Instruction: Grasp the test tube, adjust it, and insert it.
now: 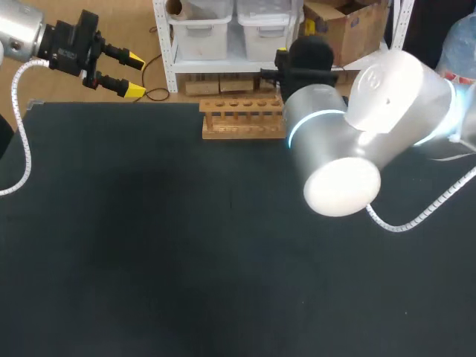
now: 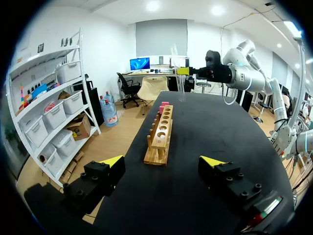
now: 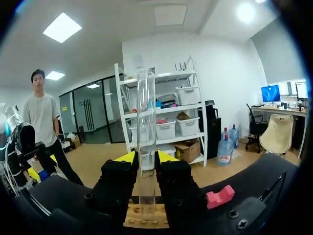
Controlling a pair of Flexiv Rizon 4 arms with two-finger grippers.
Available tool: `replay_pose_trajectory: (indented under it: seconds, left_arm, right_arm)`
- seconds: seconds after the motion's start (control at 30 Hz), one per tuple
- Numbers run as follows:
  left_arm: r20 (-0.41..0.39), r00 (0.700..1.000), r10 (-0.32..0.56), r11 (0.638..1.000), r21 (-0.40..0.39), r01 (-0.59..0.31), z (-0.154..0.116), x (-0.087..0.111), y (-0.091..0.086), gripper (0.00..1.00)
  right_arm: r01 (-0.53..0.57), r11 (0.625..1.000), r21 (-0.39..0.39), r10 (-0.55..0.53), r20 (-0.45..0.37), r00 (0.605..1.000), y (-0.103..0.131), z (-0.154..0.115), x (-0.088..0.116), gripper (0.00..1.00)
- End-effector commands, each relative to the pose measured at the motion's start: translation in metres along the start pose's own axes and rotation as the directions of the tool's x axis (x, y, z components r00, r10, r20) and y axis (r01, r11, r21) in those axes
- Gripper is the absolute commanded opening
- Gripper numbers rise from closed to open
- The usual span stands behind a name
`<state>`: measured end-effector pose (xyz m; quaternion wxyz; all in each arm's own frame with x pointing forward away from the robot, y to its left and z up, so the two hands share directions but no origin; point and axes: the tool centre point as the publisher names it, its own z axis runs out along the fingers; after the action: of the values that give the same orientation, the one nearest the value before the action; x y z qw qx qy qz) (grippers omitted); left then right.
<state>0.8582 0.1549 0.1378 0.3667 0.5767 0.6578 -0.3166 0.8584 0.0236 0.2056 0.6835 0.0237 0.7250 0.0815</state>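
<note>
Far left, our left claw [image 1: 134,75] hangs over the far left corner of the dark worktop [image 1: 149,245], fingers spread wide with nothing between them. Towards the middle, the wooden rack [image 1: 242,119] stands at the worktop's far edge. On the right, the head view gives us mostly the bulky joint of our right arm [image 1: 357,149]. It hides most of that arm's claw, and we cannot make out the tube there.

The left wrist view fills the gap. Across the worktop, the right claw [image 2: 182,71] holds the clear test tube [image 2: 179,83] upright, its lower end just above the rack's far end, near a pink block [image 2: 163,105]. The right wrist view shows both fingers pressed against the tube's sides, its foot over the rack's holes. We cannot tell whether tube and rack touch.
</note>
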Motion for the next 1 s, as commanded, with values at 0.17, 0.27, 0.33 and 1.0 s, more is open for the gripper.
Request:
replay_pose_trajectory:
  seconds: [0.17,0.27,0.33,1.0]
  left_arm:
    - [0.001,1.0,0.002,1.0,-0.007,-0.002,0.0,0.0,-0.003,1.0]
    - [0.001,1.0,0.002,1.0,-0.007,-0.002,0.0,0.0,-0.003,1.0]
    - [0.001,1.0,0.002,1.0,-0.007,-0.002,0.0,0.0,-0.003,1.0]
    - [0.001,1.0,0.002,1.0,-0.007,-0.002,0.0,0.0,-0.003,1.0]
  right_arm:
    - [-0.001,0.995,-0.104,0.018,0.161,0.987,-0.001,0.013,0.004,0.0]
    - [-0.001,0.994,-0.107,0.019,0.164,0.986,-0.001,0.015,0.007,0.0]
    - [0.007,0.994,-0.109,0.011,0.168,0.986,0.0,0.017,0.009,0.0]
    - [0.062,0.986,-0.153,-0.032,0.193,0.981,-0.003,0.034,0.033,0.0]
